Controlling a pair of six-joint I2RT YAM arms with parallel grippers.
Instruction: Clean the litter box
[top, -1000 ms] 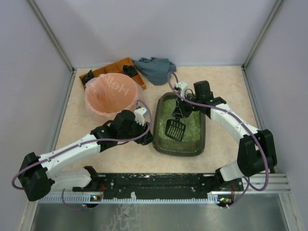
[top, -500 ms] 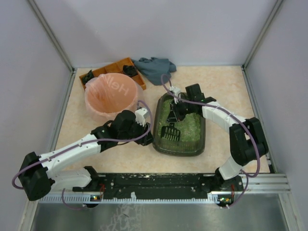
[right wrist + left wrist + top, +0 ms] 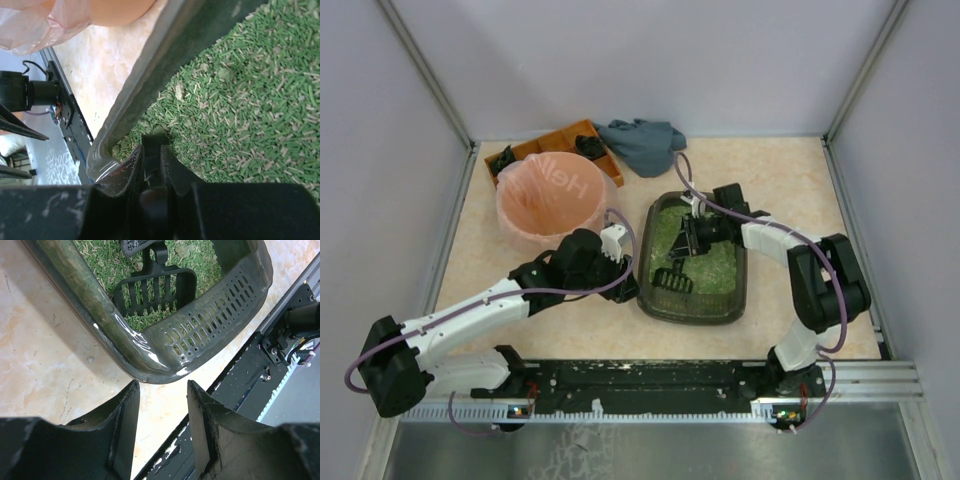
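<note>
Black scoop (image 3: 672, 281) has dropped lower into the litter box (image 3: 690, 316).

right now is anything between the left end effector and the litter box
Nothing visible. The left end effector sits open just short of the litter box at its near corner, with only bare table between them. The scoop is inside the box, past the rim, not in the way.

Litter box (image 3: 691, 316) dark grey-green, wall patterned with slot rows. Granules (image 3: 722, 268) green. Scoop (image 3: 672, 280) black, slatted. My right gripper (image 3: 152, 151) black. Bin bag (image 3: 552, 192) pink. Compartmented tray (image 3: 556, 140) orange. Cloth (image 3: 642, 144) grey-blue. Table (image 3: 782, 180) beige, marbled.
</note>
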